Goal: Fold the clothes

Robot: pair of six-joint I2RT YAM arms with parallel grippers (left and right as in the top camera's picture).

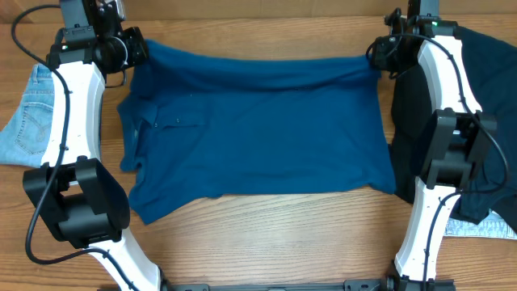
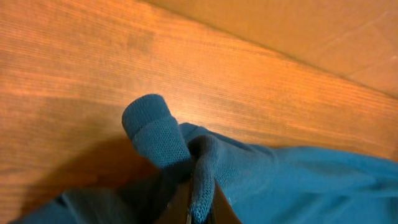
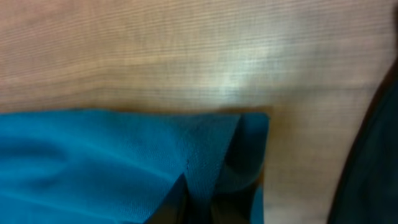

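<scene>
left pincer (image 1: 133,52) clamped on blue top (image 1: 258,129) far-left corner; right pincer (image 1: 378,56) clamped on far-right corner

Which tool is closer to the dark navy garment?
Right. The right tool pinches a corner of the blue top beside the navy garment; the left tool holds the opposite corner, farther away.

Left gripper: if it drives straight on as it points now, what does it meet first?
The left gripper first meets the blue top it pinches, then bare wooden table beyond; depth is unclear.
</scene>
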